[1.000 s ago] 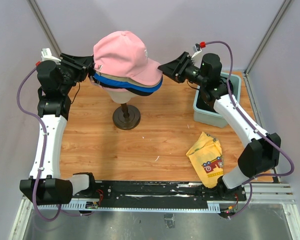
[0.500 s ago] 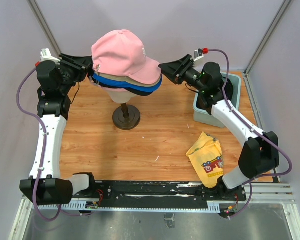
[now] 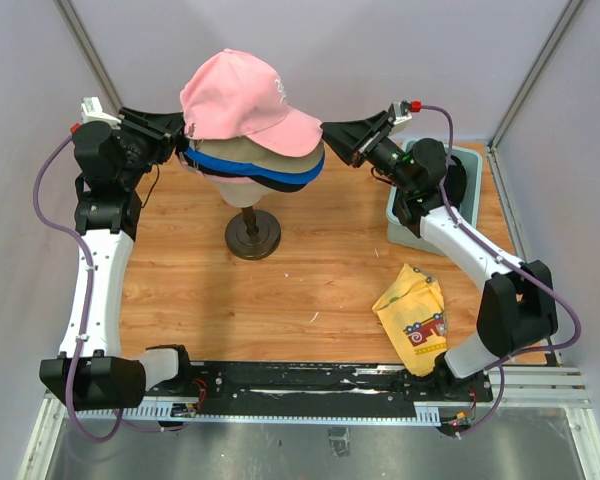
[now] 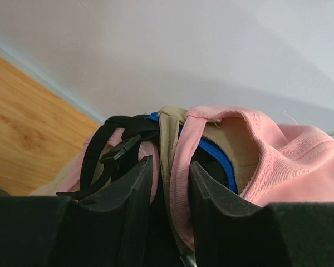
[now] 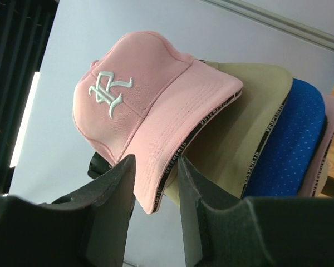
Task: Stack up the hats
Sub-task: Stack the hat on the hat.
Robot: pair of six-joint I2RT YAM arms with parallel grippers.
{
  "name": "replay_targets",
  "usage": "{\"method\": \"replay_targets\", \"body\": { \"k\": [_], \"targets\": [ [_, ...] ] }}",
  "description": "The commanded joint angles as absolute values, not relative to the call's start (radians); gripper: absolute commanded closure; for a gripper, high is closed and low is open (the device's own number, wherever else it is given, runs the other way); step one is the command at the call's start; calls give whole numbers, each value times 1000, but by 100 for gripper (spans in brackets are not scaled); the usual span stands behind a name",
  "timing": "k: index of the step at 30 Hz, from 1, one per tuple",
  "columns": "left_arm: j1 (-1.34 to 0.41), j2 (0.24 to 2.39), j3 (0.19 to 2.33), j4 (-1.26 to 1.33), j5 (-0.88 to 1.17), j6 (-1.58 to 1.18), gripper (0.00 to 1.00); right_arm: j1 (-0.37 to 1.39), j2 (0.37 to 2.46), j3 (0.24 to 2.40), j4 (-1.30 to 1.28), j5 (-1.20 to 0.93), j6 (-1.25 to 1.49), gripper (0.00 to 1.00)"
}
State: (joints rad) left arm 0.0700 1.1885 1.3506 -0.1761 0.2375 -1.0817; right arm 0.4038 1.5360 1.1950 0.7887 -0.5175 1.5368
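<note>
As things stand, the left gripper [image 3: 180, 135] sits at the rear of the cap stack, its jaws part open around the back hem of the pink cap [image 3: 240, 95]. The left wrist view shows pink fabric lying between the part-open fingers [image 4: 139, 183], and a tan band appears to be in there with it.

Centre: the pink cap rides on top of the pile on the cream mannequin head [image 3: 242, 192], which stands on the wooden counter [image 3: 310, 270].
- Long axis runs left to right, strap end toward the left arm and brim toward the right.
- Below it, fanned out, are the tan cap [image 3: 230, 150], the blue cap [image 3: 225, 165], a dark one and another pink one at the bottom.
- Look: soft pink twill, white embroidered logo on the front panel, curved brim with a black lettered strip along its underside edge. It seems tilted and not seated flush.

Right: the right gripper [image 3: 332, 135] meets the brim tip head-on.
- In the right wrist view the brim corner lies between the two fingers [image 5: 119, 183].
- The jaws straddle it narrowly; cannot tell whether they are clamping it.

Judgement: each arm is near its own end of the cap, so the next move turns on both ends moving together.
</note>
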Motion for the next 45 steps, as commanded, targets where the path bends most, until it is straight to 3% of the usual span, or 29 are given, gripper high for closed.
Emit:
{"method": "replay_targets", "body": {
  "k": [1,19,26,31,45],
  "targets": [
    [67,1194,1333,-216,269,-1061,64,444,1546,1177,961,-520,1623,63],
    [67,1204,1338,-215,267,-1048,64,497,1641,1147,1107,-466,1732,63],
    [67,1198,1361,-227,250,-1041,64,480,1677,1234,1112,-492,1754,89],
    [67,1178,1392,-243,202,-1039,64,477,1698,1315,1120,-527,1785,99],
    [67,1116,1511,-291,22,-1013,74,474,1802,1532,1158,-563,1911,99]
  ]
}}
